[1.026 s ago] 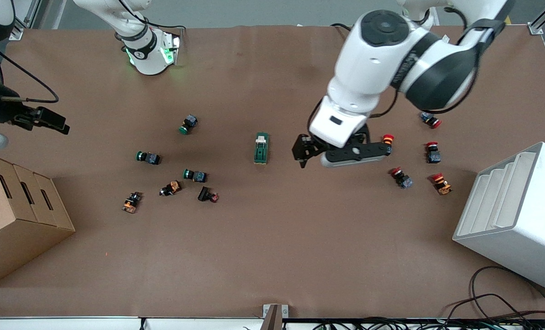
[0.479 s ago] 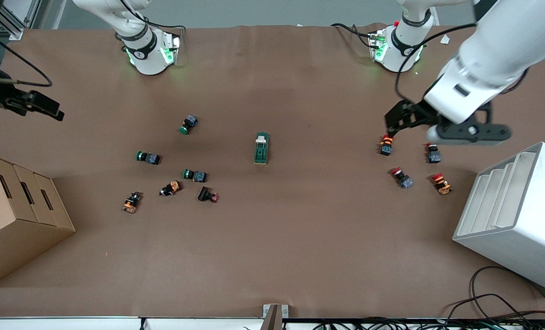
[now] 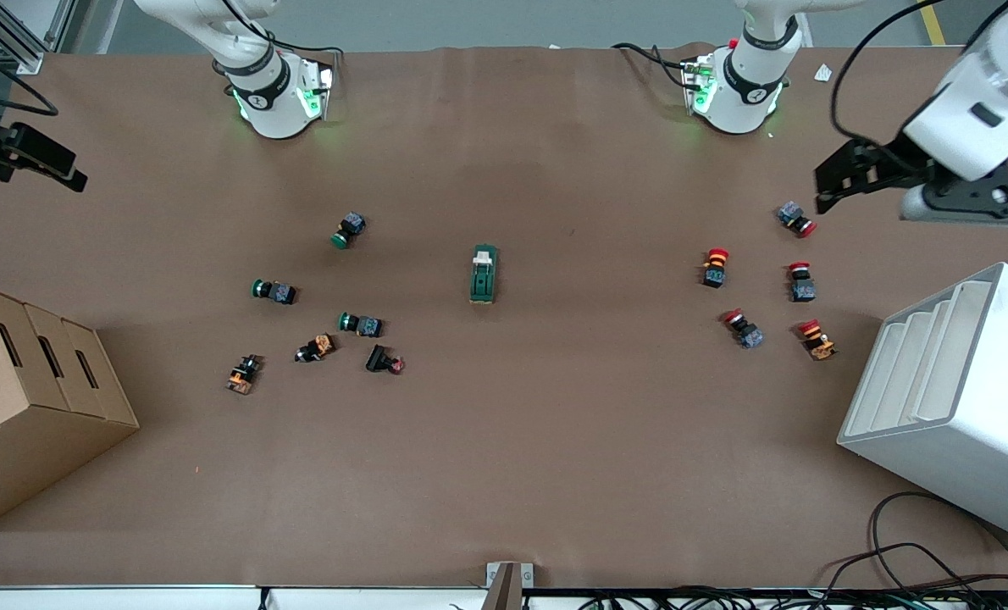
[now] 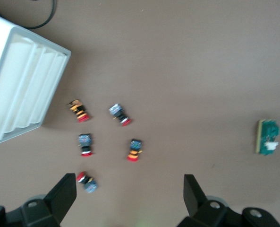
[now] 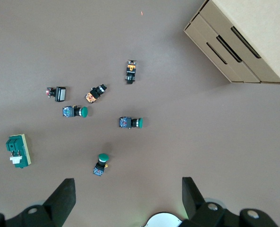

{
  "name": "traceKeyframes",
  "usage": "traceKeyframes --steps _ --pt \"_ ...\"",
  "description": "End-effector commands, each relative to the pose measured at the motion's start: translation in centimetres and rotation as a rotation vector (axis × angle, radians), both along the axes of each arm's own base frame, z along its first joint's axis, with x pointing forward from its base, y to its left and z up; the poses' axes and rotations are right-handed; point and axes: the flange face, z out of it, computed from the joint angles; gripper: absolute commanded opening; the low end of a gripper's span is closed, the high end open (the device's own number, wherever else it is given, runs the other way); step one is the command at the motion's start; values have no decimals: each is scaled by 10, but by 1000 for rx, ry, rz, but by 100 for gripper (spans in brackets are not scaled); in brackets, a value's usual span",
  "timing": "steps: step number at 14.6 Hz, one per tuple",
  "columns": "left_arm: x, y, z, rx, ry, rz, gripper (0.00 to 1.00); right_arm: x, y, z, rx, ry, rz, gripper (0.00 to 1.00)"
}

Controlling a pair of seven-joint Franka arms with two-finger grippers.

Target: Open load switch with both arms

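The small dark-green oblong load switch [image 3: 484, 274] with its white toggle lies flat mid-table, well apart from both grippers' spread fingers.

Right gripper [image 5: 125, 196] spread above load switch [image 5: 18, 150], push-buttons [image 5: 102, 164]

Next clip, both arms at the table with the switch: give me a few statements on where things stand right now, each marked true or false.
1. The load switch lies alone on the table, no gripper touching it. True.
2. The left gripper is shut on a red push-button. False: it is open, holding nothing, above the red push-buttons.
3. The right gripper is open. True.
4. The green push-buttons lie toward the left arm's end. False: toward the right arm's end, near the cardboard box.
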Motion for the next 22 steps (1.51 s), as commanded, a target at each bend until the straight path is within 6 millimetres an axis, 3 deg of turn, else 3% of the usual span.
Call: traceKeyframes --steps 1,5,8,10,14,19,22 --pt "-23 35 -2 6 55 -51 100 3 7 2 -19 13 2 100" --pt "-34 44 -4 20 47 -51 100 8 7 -7 -43 32 9 100" --pt "-40 48 -14 27 4 -38 100 11 19 -24 -49 39 34 100" --pt "-39 44 -14 26 -12 -43 100 11 20 -35 -49 42 35 100" --pt "-37 37 -13 26 -35 -58 100 14 13 -35 -41 25 119 100" --pt "-33 41 -13 23 -32 -67 100 1 0 -30 -25 14 166 100" --pt "-32 42 -14 22 -29 -49 100 -22 -3 -31 -26 -23 183 100"
